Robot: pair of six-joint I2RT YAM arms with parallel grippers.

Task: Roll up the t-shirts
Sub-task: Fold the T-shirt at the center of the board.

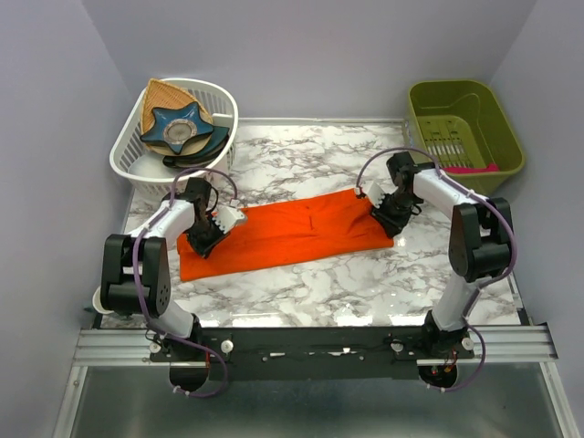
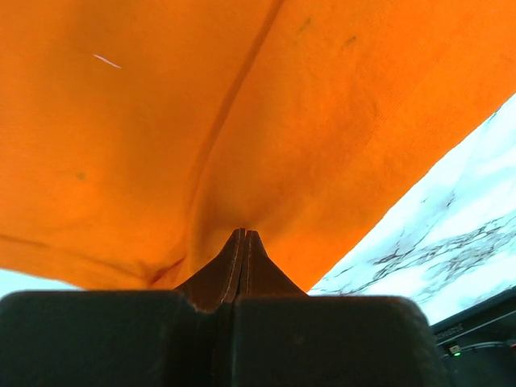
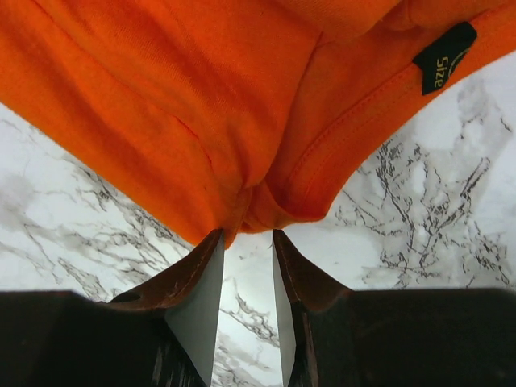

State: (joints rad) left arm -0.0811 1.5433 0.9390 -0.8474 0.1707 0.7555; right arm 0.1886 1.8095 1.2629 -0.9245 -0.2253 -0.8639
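A bright orange t-shirt (image 1: 292, 230), folded into a long band, lies across the middle of the marble table (image 1: 301, 287). My left gripper (image 1: 208, 235) is over the band's left end. In the left wrist view its jaws (image 2: 243, 235) are pressed together, with the t-shirt (image 2: 161, 121) puckering at their tips. My right gripper (image 1: 384, 213) is at the band's right end. In the right wrist view it (image 3: 247, 235) stands open, bare marble showing between the fingers and the t-shirt's bunched hem (image 3: 274, 201) just at the fingertips. A black size label (image 3: 445, 56) shows on the collar.
A white laundry basket (image 1: 128, 164) at the back left holds a tan woven piece (image 1: 169, 96) and a dark blue star-shaped thing (image 1: 182, 128). A green bin (image 1: 506, 137) at the back right holds something pink (image 1: 470, 169). Grey walls close in the table.
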